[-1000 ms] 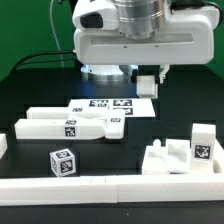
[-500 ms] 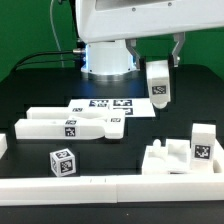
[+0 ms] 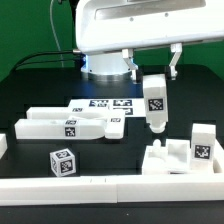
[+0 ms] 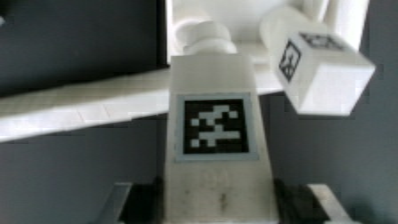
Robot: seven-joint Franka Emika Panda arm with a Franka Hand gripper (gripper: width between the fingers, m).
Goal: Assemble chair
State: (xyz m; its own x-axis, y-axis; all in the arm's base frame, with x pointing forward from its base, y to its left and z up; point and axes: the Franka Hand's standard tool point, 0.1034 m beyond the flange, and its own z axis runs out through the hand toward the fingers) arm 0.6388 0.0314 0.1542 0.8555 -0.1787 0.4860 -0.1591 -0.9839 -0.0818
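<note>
Gripper (image 4: 217, 200), jaws part-closed, clamps one upright tagged chair leg (image 3: 155, 100); just beyond its lower end lies one slotted seat piece (image 3: 168, 160) bearing one tagged block (image 3: 201, 146); probably the insertion step, calling for the peg end centred over a socket; farther off, seemingly two long parts (image 3: 65, 125), one tagged cube (image 3: 62, 160), one marker board (image 3: 95, 103).

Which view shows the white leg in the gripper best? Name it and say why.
The exterior view: the leg hangs whole from the gripper, peg end down, above the table. The wrist view shows its tagged face close up and foreshortened, with the seat piece beyond it.
</note>
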